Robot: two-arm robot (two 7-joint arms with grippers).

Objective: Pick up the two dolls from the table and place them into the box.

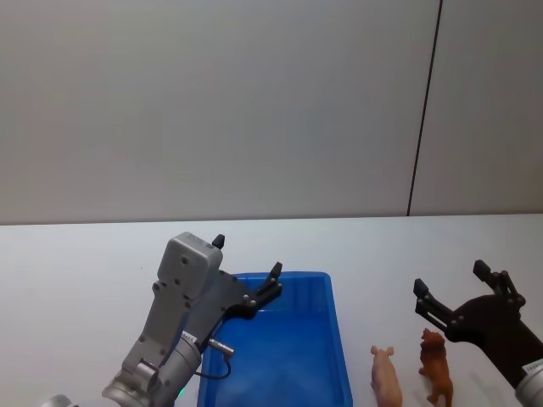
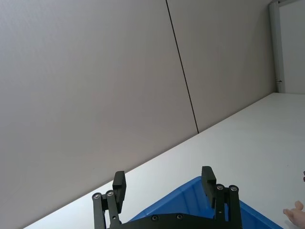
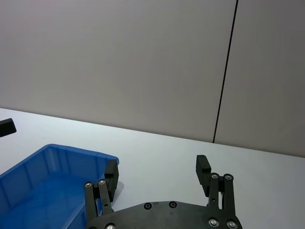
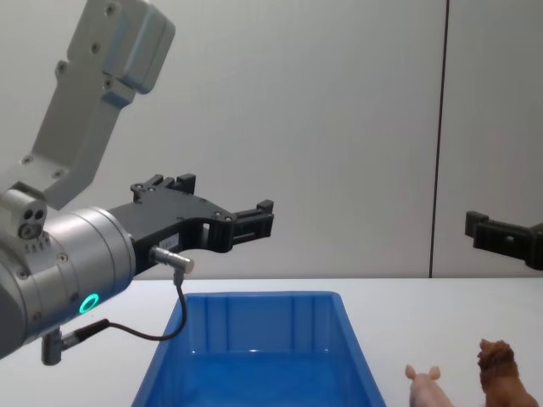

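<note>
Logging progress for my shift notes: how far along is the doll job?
Nothing done yet: pig and lion stand on the table right of the box, which looks empty. Nothing in hand: left gripper hovers open over the box, right gripper open, raised near the lion. Both picks and placements remain.

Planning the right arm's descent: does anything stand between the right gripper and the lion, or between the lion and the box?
Nothing visible separates the right gripper, jaws open, from the lion below it. The pig stands between the lion and the box; the left gripper hangs above the box.
</note>
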